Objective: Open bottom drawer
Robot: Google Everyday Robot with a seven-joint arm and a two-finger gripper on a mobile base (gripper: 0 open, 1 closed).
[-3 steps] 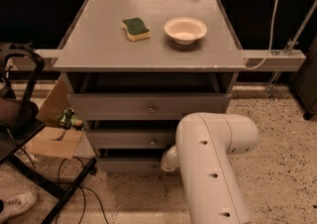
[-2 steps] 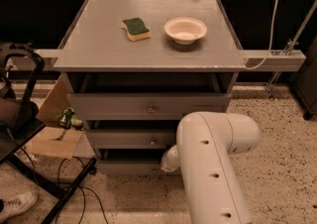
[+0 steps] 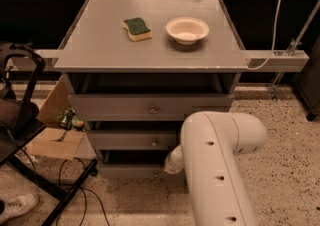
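The tabletop (image 3: 100,45) is a flat, matte grey slab. On it lie a rectangular sponge (image 3: 137,28), with a rough green top on a yellow base, and a round, shallow cream bowl (image 3: 187,29) to the sponge's right and apart from it.

Below are three plain grey drawer fronts. The top drawer (image 3: 115,106) and the middle drawer (image 3: 125,140) each carry a small round knob. The bottom drawer (image 3: 130,171) is the slimmest panel, down by the speckled floor (image 3: 280,135), with a dark gap above it.

A smooth, glossy white robot arm (image 3: 215,170) fills the foreground and covers the right end of that panel, so its knob is out of sight. The end effector (image 3: 171,162) seems to be the pale rounded stub at the panel's right end. Whether it is spread or closed cannot be told.
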